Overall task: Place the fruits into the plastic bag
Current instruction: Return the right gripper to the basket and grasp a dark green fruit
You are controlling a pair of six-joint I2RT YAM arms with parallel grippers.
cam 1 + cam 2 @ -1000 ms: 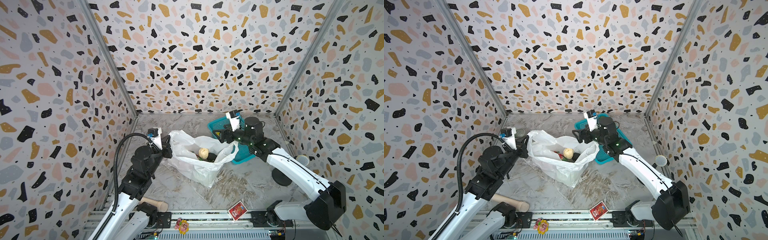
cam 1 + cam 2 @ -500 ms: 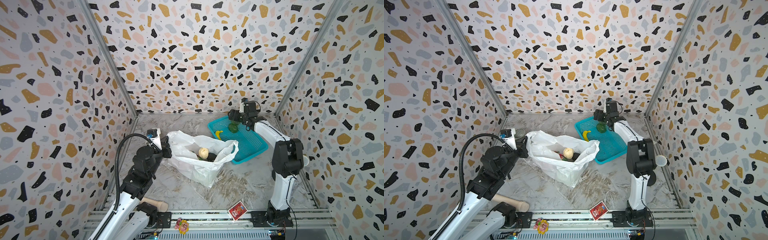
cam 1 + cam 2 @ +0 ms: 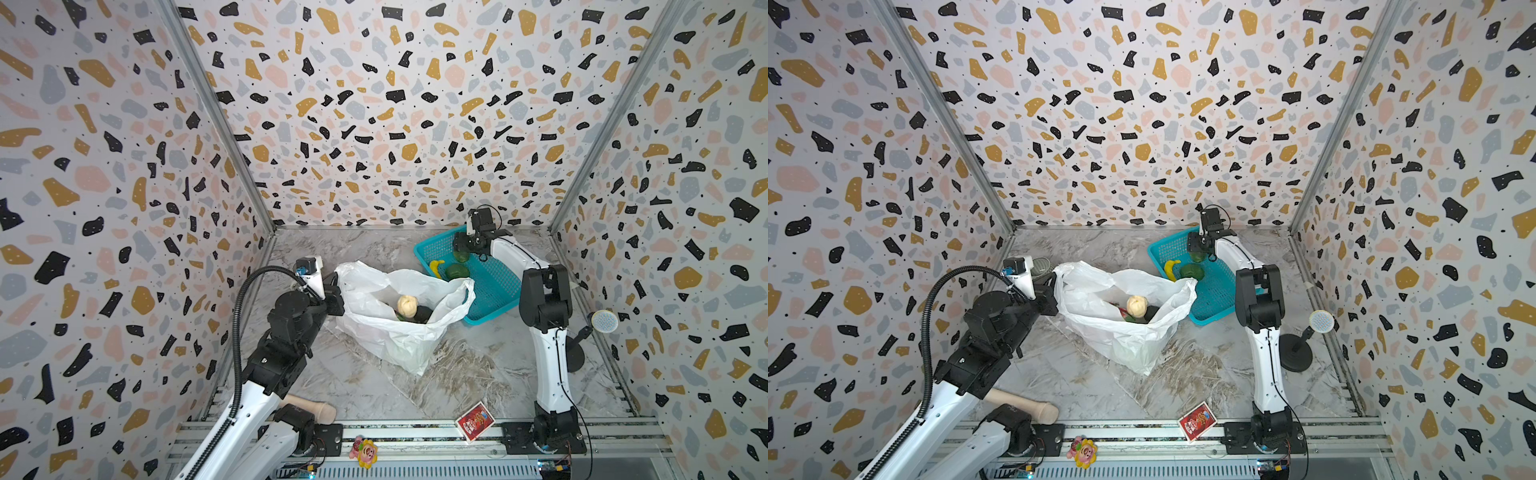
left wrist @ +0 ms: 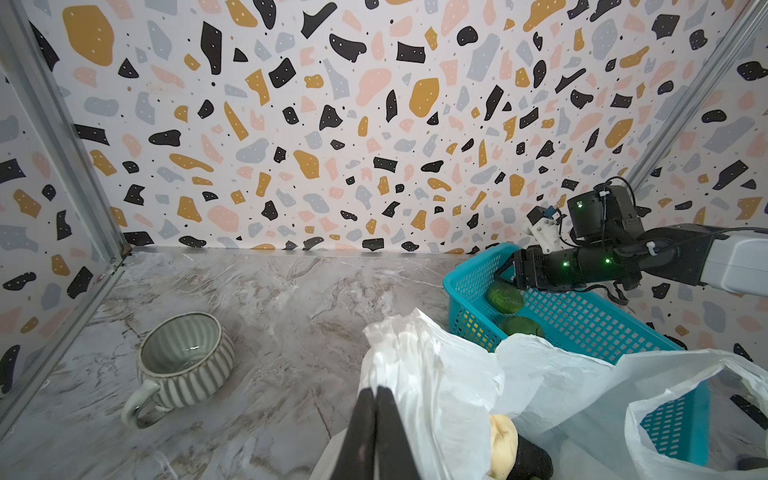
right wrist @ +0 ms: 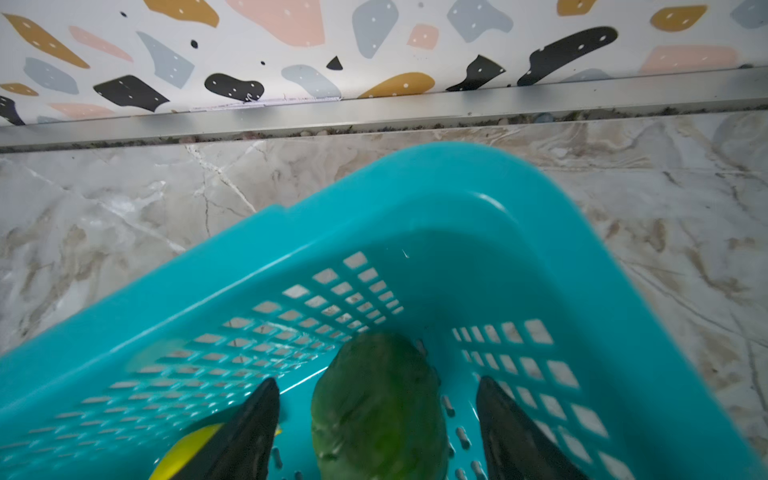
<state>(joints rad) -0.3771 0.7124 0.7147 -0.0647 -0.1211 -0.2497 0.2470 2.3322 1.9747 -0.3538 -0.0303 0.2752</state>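
Three fruits sit in the teal basket [image 3: 494, 286], right of the middle in both top views: a banana [image 3: 437, 266], a front green fruit [image 3: 457, 271] and a back green fruit [image 5: 378, 415]. The right gripper [image 5: 379, 381] stands open around the back green fruit, not touching it. The white plastic bag [image 3: 386, 332] lies mid-frame with a cream fruit [image 3: 406, 306] inside; the left gripper [image 4: 370, 392] pinches its edge tight. The floor [image 3: 374, 395] is grey marble and the walls [image 3: 374, 104] are spotty. A dark fruit [image 3: 424, 314] in the bag is half hidden.
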